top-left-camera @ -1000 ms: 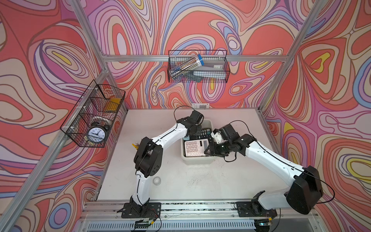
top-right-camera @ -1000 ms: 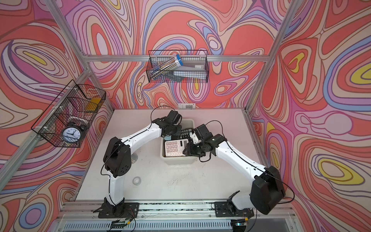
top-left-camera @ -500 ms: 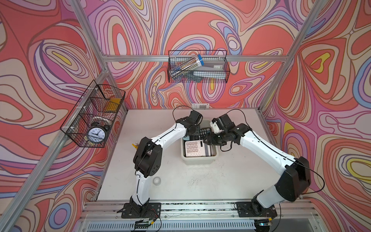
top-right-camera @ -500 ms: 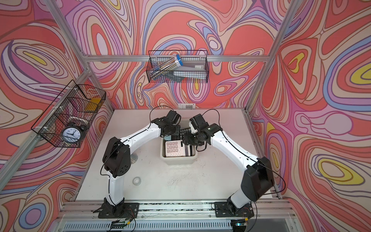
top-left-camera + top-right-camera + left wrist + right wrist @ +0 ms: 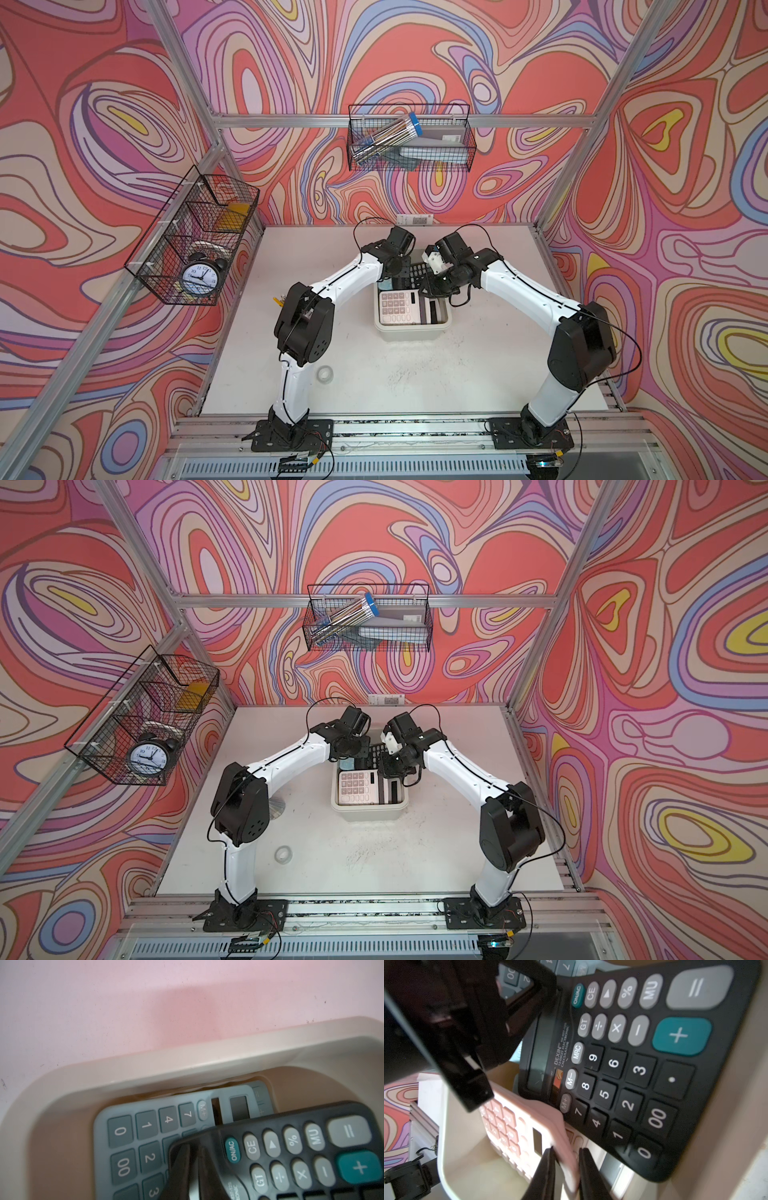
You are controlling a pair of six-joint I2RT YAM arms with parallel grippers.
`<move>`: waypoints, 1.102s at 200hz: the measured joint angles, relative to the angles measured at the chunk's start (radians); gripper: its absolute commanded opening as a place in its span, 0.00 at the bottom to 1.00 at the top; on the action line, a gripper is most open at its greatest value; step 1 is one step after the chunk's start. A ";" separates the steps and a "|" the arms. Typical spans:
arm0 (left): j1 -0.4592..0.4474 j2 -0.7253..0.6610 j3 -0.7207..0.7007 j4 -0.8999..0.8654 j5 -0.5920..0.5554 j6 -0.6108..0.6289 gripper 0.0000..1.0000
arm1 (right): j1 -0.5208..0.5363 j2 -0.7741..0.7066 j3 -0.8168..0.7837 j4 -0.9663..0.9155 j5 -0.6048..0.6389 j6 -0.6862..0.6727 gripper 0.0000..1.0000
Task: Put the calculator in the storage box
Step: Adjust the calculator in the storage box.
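1. The storage box (image 5: 411,332) is of off-white, faintly translucent plastic; smooth walls, rounded corners, flared rim. It stands on the white, scuffed tabletop (image 5: 457,374), nearer its far edge and about midway between its left and right edges.
2. The black calculator (image 5: 417,272) is a matt plastic slab with rounded corners; oval grey function keys, square black number keys, one teal plus key. It lies tilted inside the far half of the storage box, overlapping a grey-blue calculator (image 5: 133,1136) and a pink calculator (image 5: 508,1126); both are smooth plastic with square keys.
3. The left gripper (image 5: 195,1147) has its dark fingers (image 5: 182,1159) drawn narrow; they are clamped on the black calculator's display-end corner, just beside the ON/AC key.
4. The right gripper (image 5: 566,1153) sits at the mouth of the storage box; its dark, tapered fingers (image 5: 548,1167) are nearly together. The black calculator's zero-key corner lies just beside them; contact cannot be told. The pink calculator's blurred edge shows in the gap; whether it is pinched cannot be told.
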 measured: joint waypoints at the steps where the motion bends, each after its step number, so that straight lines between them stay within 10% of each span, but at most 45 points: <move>1: 0.000 0.000 0.001 0.000 0.000 0.000 0.16 | 0.000 0.000 -0.001 0.000 -0.002 0.001 0.14; 85: 0.016 0.021 0.021 0.011 0.002 -0.006 0.15 | 0.010 0.035 0.050 -0.091 -0.027 -0.012 0.13; 137: 0.032 0.027 0.040 0.011 -0.006 -0.013 0.16 | 0.017 0.076 0.078 -0.132 0.019 -0.007 0.48; 220: 0.039 -0.109 -0.022 0.021 0.061 -0.035 0.44 | 0.016 -0.107 0.077 -0.159 0.132 0.027 0.49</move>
